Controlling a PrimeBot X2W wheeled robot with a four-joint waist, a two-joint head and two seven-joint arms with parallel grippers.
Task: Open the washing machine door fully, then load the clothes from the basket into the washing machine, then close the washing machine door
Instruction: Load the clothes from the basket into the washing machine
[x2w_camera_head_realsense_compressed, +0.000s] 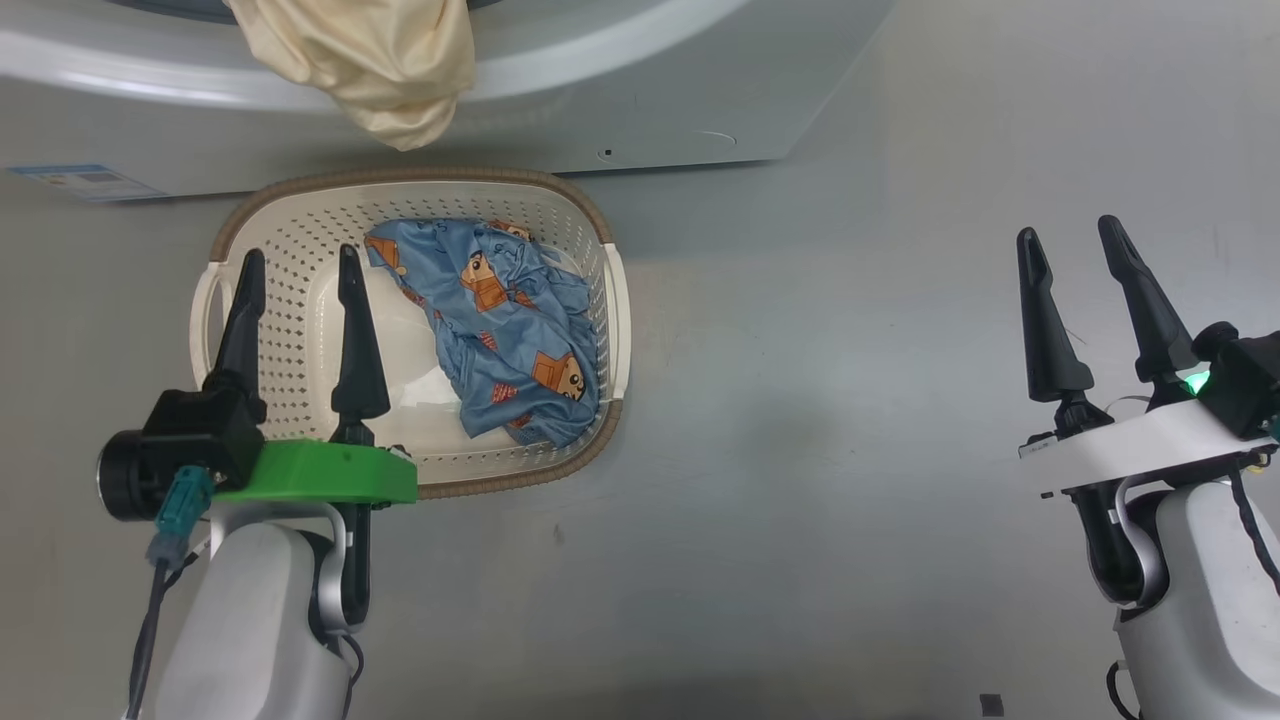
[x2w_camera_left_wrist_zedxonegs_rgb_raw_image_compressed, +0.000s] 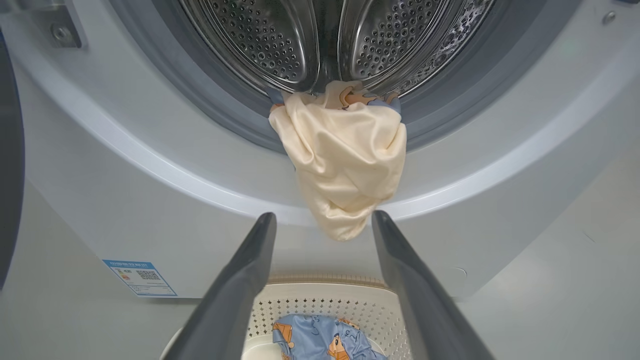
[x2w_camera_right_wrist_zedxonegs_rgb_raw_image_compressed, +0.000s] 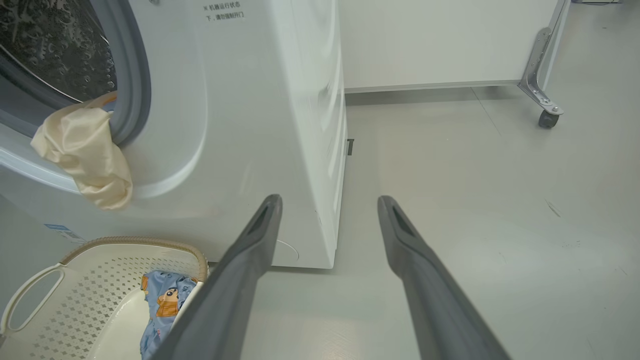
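Basket (x2w_camera_head_realsense_compressed: 560, 215) below left end effector (x2w_camera_head_realsense_compressed: 300, 253), clothes (x2w_camera_head_realsense_compressed: 500, 330) inside

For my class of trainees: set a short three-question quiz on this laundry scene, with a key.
1. True or false: the cream piece lies wholly inside the drum.
2. What lies in the basket? A) a blue printed garment B) a grey towel C) nothing
3. Fill in: the ___ gripper, fingers open, hangs over the basket.
Key: 1 false, it droops out over the gasket; 2 A; 3 left gripper.
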